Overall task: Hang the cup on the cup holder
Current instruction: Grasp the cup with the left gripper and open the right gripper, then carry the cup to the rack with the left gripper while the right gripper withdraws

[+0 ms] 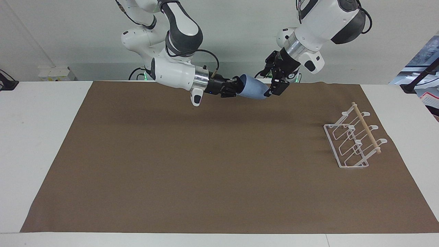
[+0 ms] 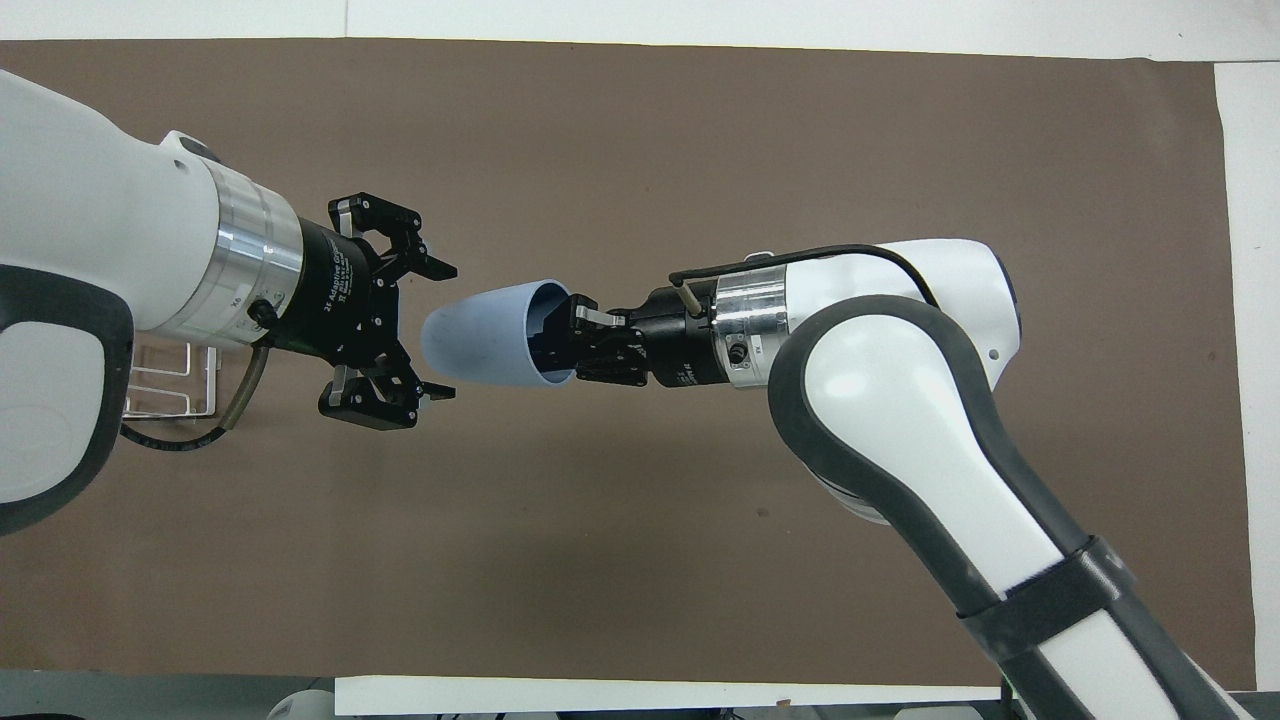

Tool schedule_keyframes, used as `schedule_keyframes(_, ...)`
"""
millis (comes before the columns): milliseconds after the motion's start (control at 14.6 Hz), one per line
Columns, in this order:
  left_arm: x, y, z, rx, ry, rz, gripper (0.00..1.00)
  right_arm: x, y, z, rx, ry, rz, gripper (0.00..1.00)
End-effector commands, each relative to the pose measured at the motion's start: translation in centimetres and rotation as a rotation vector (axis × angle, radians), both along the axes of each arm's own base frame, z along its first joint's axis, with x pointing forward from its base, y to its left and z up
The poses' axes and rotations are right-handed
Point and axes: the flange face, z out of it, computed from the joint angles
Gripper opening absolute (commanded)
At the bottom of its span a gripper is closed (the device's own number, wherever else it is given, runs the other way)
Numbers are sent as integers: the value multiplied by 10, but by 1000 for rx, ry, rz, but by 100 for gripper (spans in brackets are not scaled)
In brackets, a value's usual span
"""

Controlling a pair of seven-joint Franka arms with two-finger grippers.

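Observation:
The light-blue cup (image 1: pixel 253 91) is held in the air, lying sideways, over the middle of the brown mat. My right gripper (image 1: pixel 236 90) is shut on its rim, with one finger inside the mouth; it also shows in the overhead view (image 2: pixel 562 343). The cup (image 2: pixel 485 335) points its narrow base at my left gripper (image 1: pixel 275 88), which is open. In the overhead view the left gripper (image 2: pixel 442 331) has a finger on either side of the base; I cannot tell if they touch. The white wire cup holder (image 1: pixel 353 140) stands at the left arm's end of the mat, partly hidden in the overhead view (image 2: pixel 170 385).
The brown mat (image 1: pixel 205 164) covers most of the white table (image 1: pixel 37 137). The left arm's body hangs above the cup holder in the overhead view.

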Motion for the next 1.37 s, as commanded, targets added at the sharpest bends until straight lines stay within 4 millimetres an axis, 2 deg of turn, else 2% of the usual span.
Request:
schedule_keyframes(0, -14, -13, -20, -1, -10, 6, 100, -1, 1, 4, 17, 17, -18, 0)
schedule_keyframes(69, -14, -17, -29, -1, -26, 7, 97, -1, 0, 4, 17, 18, -18, 0)
schedule_keyframes(137, -15, -17, -31, 3, -23, 2, 25, -1, 1, 3, 16, 20, -18, 0)
schedule_keyframes(206, -16, -17, -33, 0, -27, -14, 0, 0, 1, 5, 19, 16, -18, 0)
schedule_keyframes(412, -17, -19, -31, -2, -28, -23, 0, 1, 1, 5, 13, 35, -41, 2)
schedule_keyframes(481, -15, -17, -31, 1, -24, -18, 0, 2, 0, 5, 13, 36, -42, 21)
schedule_keyframes(550, -13, -11, -33, 12, -18, -10, 0, 2, 0, 5, 12, 33, -42, 78)
schedule_keyframes(618, -10, -1, -38, 33, 1, -5, 0, 5, -5, 7, 13, 31, -53, 99)
schedule_keyframes(756, -5, 24, -44, 176, -6, -24, 0, 16, -24, 8, 15, 26, -85, 99)
schedule_keyframes(824, -1, 35, -46, 237, -20, -26, 0, 25, -40, 15, 9, 10, -112, 99)
schedule_keyframes(893, 6, 54, -48, 313, -36, -17, 0, 32, -57, 20, 4, -5, -131, 99)
schedule_keyframes(1031, 14, 75, -52, 509, -104, -57, 0, 47, -111, 35, -135, -111, -149, 99)
schedule_keyframes(1099, 17, 83, -57, 632, -126, -105, 0, 50, -131, 38, -231, -166, -135, 99)
schedule_keyframes(1168, 21, 92, -63, 755, -150, -135, 0, 57, -160, 40, -320, -206, -137, 99)
schedule_keyframes(1237, 25, 95, -73, 880, -178, -178, 0, 64, -190, 37, -404, -226, -136, 99)
schedule_keyframes(1305, 27, 93, -85, 1002, -216, -236, 0, 65, -209, 33, -463, -228, -114, 99)
